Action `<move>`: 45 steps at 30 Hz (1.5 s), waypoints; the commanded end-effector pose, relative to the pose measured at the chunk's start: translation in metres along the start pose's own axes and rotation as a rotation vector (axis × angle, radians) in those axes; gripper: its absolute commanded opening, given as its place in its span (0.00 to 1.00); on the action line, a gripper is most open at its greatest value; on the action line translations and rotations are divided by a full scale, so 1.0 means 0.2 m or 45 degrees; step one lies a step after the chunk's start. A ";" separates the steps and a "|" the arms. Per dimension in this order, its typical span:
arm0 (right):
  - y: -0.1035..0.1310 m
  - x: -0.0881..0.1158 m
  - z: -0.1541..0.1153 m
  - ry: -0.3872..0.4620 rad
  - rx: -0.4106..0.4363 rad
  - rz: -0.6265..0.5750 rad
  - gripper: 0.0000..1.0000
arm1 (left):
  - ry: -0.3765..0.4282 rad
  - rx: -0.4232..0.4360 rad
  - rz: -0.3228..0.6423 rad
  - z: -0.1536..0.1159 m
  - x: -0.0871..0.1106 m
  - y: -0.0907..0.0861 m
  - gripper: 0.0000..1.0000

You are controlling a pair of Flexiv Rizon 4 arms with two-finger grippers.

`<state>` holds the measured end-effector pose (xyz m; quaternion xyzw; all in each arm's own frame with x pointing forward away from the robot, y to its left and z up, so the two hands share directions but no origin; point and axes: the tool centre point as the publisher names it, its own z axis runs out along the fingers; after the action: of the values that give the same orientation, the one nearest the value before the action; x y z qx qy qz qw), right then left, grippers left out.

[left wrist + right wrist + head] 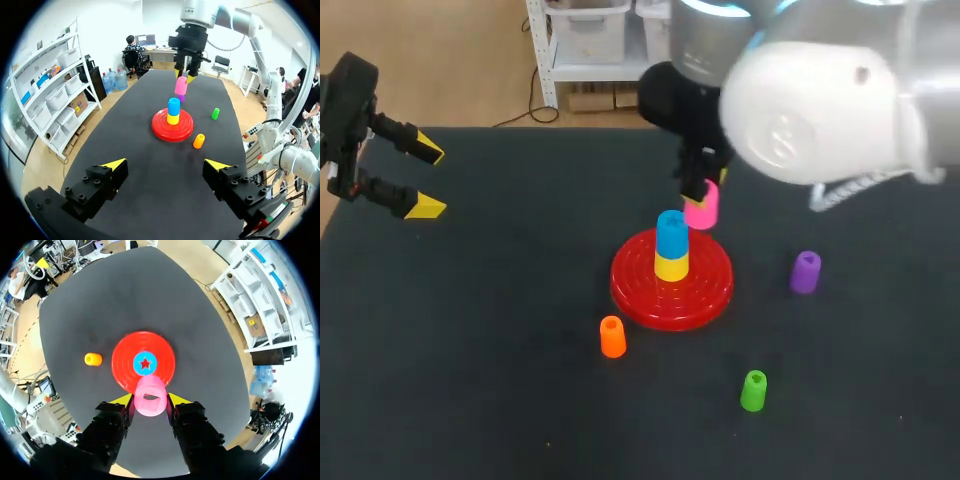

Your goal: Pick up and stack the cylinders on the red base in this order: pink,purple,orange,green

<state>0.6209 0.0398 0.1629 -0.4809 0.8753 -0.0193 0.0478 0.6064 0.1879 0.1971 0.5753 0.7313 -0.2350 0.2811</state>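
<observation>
The red base (635,285) (161,128) (122,357) sits mid-table with a yellow cylinder (671,267) and a blue cylinder (671,233) (173,106) (145,363) stacked on its post. My right gripper (700,190) (183,76) (150,401) is shut on the pink cylinder (703,208) (180,86) (150,396), held in the air just behind the stack. The orange cylinder (612,337) (199,141) (93,359), green cylinder (753,390) (215,113) and purple cylinder (805,272) stand on the table. My left gripper (425,180) (165,167) hangs open at the far left.
The black table (470,380) has free room on its left half and along the front edge. My right arm's large white body (820,100) hangs over the back right of the table.
</observation>
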 end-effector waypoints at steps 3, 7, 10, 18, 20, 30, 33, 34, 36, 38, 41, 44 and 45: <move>0.00 -0.13 0.07 0.135 0.009 -0.021 0.00 | -0.006 -0.001 0.004 0.00 0.01 0.00 1.00; -0.01 -0.15 0.09 0.128 0.010 -0.018 0.00 | -0.006 -0.001 0.004 0.00 0.01 0.00 1.00; -0.01 -0.17 0.08 0.111 0.005 -0.019 0.00 | -0.006 -0.001 0.004 0.00 0.01 0.00 1.00; 0.02 -0.18 0.09 0.102 -0.017 -0.033 0.00 | -0.006 -0.001 0.004 0.00 0.01 0.00 1.00; 0.02 -0.18 0.09 0.102 -0.024 -0.030 0.00 | -0.006 -0.001 0.004 0.00 0.01 0.00 1.00; 0.03 -0.17 0.12 0.096 -0.041 -0.031 0.00 | -0.006 -0.001 0.004 0.00 0.01 0.00 1.00; 0.03 -0.17 0.12 0.091 -0.045 -0.033 0.00 | -0.006 -0.001 0.004 0.00 0.01 0.00 1.00; 0.03 -0.17 0.12 0.090 -0.044 -0.034 0.00 | -0.006 -0.001 0.004 0.00 0.01 0.00 1.00; 0.03 -0.17 0.12 0.086 -0.044 -0.032 0.00 | -0.006 -0.001 0.004 0.00 0.01 0.00 1.00; 0.03 -0.16 0.13 0.089 -0.042 -0.032 0.00 | -0.006 -0.001 0.004 0.00 0.01 0.00 1.00; 0.02 -0.15 0.14 0.092 -0.042 -0.024 0.00 | -0.006 -0.001 0.004 0.00 0.01 0.00 1.00; 0.02 -0.15 0.15 0.080 -0.042 -0.014 0.00 | -0.006 -0.001 0.004 0.00 0.01 0.00 1.00; 0.02 -0.15 0.15 0.076 -0.042 -0.012 0.00 | -0.006 -0.001 0.004 0.00 0.01 0.00 1.00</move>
<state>0.6384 0.0719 0.1395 -0.4856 0.8739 -0.0207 0.0080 0.6064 0.1880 0.1972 0.5753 0.7313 -0.2350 0.2811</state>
